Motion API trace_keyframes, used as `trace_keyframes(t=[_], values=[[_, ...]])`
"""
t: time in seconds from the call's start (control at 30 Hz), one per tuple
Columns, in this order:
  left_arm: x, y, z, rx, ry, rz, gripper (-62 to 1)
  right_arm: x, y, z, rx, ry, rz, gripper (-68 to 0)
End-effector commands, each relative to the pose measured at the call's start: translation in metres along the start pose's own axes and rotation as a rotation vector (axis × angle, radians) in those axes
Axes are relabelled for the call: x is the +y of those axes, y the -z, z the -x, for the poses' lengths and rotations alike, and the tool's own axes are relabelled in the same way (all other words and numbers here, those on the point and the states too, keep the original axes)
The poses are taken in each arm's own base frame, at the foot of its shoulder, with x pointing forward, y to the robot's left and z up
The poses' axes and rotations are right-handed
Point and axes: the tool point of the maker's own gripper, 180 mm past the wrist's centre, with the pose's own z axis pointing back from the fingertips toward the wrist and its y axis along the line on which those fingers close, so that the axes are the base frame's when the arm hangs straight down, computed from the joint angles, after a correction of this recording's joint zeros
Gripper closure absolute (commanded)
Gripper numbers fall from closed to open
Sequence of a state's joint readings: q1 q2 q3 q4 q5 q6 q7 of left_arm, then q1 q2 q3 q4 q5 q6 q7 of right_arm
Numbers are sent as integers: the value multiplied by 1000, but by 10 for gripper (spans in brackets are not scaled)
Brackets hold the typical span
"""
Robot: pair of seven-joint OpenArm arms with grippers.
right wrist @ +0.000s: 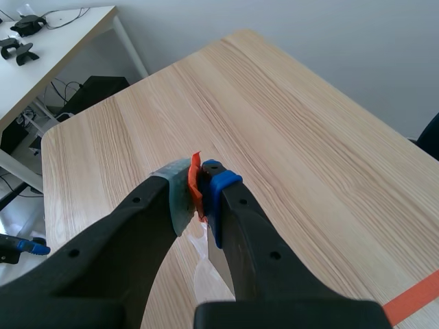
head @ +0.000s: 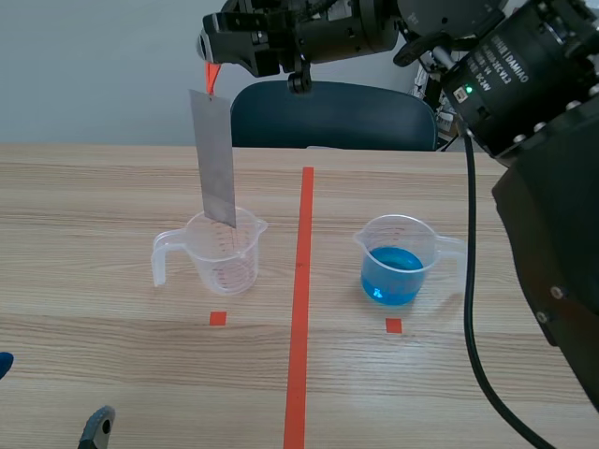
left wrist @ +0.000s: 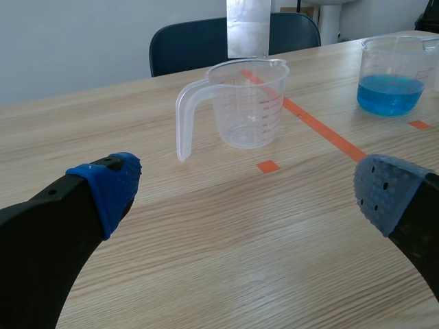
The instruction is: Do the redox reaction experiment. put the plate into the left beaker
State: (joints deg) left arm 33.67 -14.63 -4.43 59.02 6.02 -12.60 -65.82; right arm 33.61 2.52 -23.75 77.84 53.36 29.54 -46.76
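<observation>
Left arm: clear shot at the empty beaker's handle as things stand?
Probably yes. The left gripper is open, with only bare table between it and the empty beaker, its handle unobstructed. Caveat: the plate held by the right gripper hangs at the beaker's mouth.

The scene camera sits between the arms, facing forward across the surface (head: 112, 374) toward the chair (head: 332, 117). The left wrist camera rides low and close, sharing the left beaker (head: 223, 251), the blue beaker (head: 398, 260) and the tape line (head: 299, 309). The right wrist camera looks steeply down from high up, apparently sharing little but the surface.
</observation>
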Motion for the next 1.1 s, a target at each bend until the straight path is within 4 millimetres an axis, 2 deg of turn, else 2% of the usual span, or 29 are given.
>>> trace_keyframes(t=[0.0,0.03,0.4,0.8,1.07], values=[[3,-1,-5,-15,8,0,-623,8,-2,-21,-44,-2,-39,-11],[3,-1,-5,-15,8,0,-623,16,-3,-28,-39,24,-79,-11],[3,-1,-5,-14,8,0,-623,25,-22,-73,-77,-53,-94,-11],[3,-1,-5,-13,8,0,-623,25,-23,-75,-74,-86,-95,-11],[3,-2,-3,-6,7,0,-623,16,-21,-57,-48,-71,-55,-11]])
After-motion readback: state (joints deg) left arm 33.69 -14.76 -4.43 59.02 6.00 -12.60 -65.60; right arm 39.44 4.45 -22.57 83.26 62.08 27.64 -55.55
